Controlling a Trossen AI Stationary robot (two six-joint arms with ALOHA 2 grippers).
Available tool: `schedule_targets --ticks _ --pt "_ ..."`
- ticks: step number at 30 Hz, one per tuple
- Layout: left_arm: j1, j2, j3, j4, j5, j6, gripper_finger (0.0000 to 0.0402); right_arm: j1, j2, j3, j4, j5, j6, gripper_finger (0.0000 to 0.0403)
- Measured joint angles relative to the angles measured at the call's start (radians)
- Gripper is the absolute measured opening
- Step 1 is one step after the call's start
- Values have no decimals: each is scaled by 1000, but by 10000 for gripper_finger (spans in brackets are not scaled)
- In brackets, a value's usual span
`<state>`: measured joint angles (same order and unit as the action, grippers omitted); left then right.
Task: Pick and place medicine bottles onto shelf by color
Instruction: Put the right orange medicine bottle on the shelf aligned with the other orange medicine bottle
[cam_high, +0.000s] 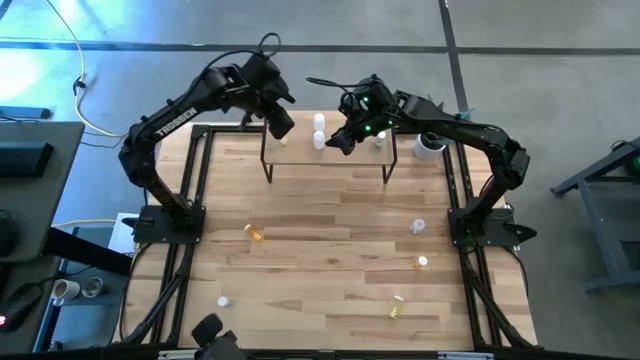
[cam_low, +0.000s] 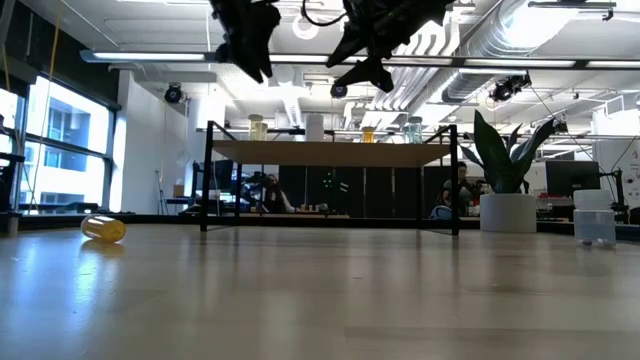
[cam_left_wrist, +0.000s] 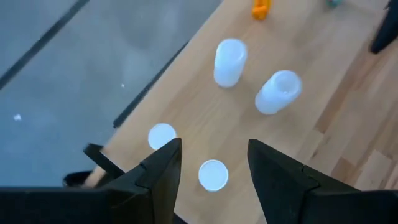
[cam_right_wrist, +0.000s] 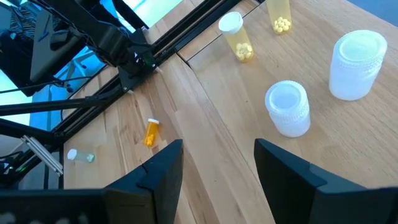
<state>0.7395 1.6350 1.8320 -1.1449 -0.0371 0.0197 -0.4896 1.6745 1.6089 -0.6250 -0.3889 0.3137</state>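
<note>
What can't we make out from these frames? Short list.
- High view: contents of the small bottles on the table, e.g., too small to tell.
- High view: part of the shelf top hidden under the left gripper and right gripper.
- Low view: shelf bottles seen only edge-on; both arms cut off by the top edge.
- Left wrist view: orange bottle cut by the edge.
</note>
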Motion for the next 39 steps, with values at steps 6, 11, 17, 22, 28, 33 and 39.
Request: schedule_targets --ticks 6,11,17,22,28,33,39 --pt "-2 -57 -6 -19 48 30 175 7 0 0 0 -5 30 188" --pt "-18 -131 -117 -3 74 17 175 27 0 0 0 -9 52 188" --pt "-80 -244 -316 113 75 -31 174 57 -34 0 -4 -9 68 188" --pt "-152 -350 -437 205 78 -98 174 88 -85 0 1 50 35 188" --pt "-249 -455 -532 292 81 -158 174 113 -154 0 -14 132 7 188" --pt "-313 -514 -580 332 74 -176 174 126 -223 0 -83 206 -4 188" --pt "-366 -542 -596 388 70 -180 174 156 -299 0 -262 299 41 188"
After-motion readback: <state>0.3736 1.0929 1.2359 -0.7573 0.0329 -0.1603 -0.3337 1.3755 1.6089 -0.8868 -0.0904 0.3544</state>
